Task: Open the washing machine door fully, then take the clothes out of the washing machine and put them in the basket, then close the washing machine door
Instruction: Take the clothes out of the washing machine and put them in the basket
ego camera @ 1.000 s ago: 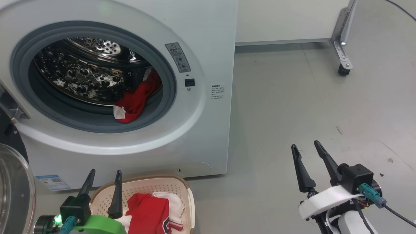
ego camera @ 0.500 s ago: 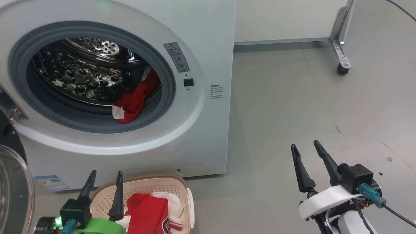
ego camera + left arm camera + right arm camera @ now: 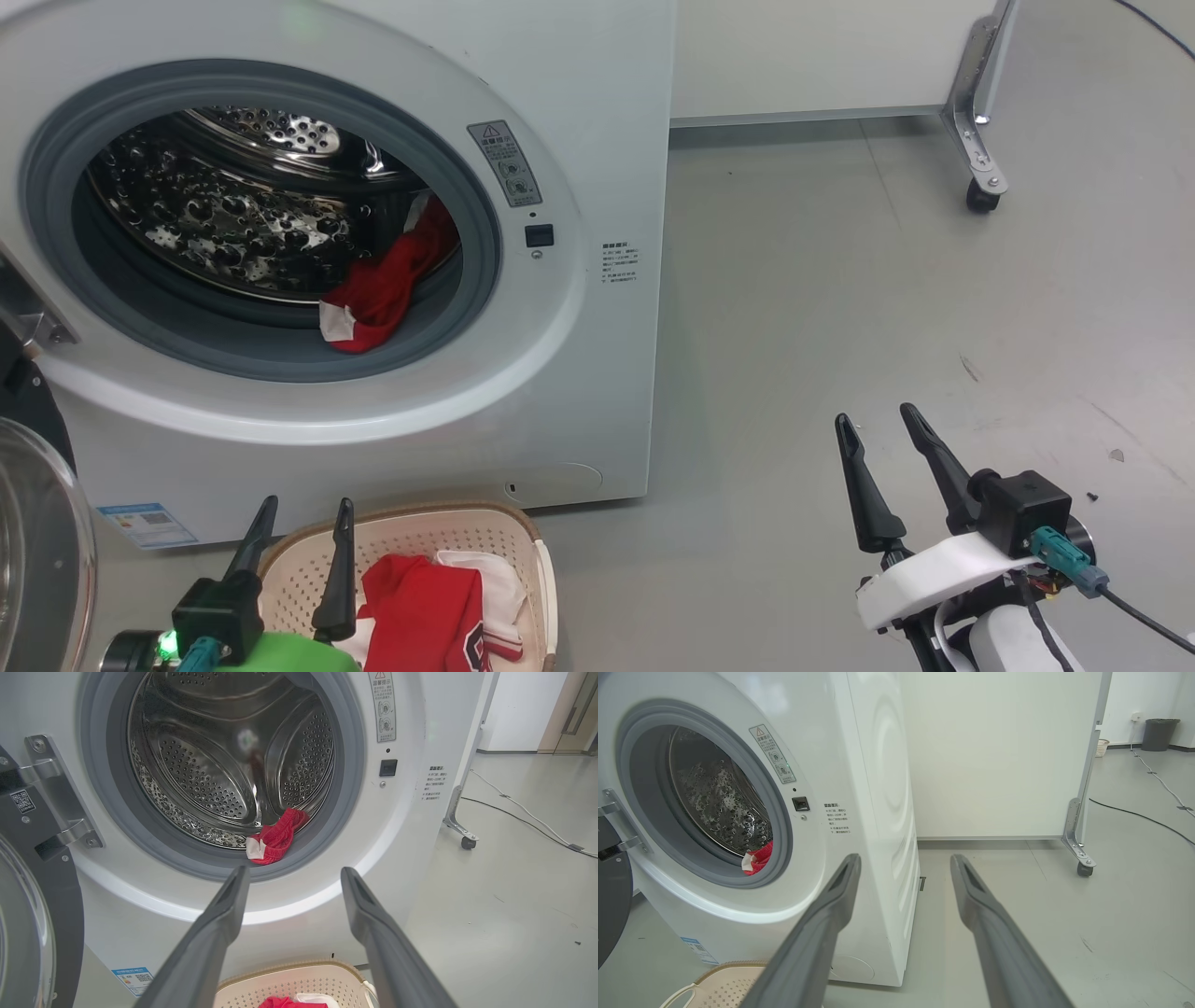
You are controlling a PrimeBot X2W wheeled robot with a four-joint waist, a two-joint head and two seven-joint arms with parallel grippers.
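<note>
The left gripper, at the lower left of the head view, has its jaws spread wide and grips nothing. Its dark fingers rise in front of the left part of the basket. The right gripper, at the lower right, is just as wide and empty, over bare grey floor, well apart from the washing machine. The washing machine door hangs swung open at the left edge, its clear glass bowl showing. One red garment with a white patch lies at the lower right of the steel drum, spilling onto the grey gasket. The basket sits on the floor just in front of the machine, bottom left of centre, holding red and white clothes, one with dark print.
</note>
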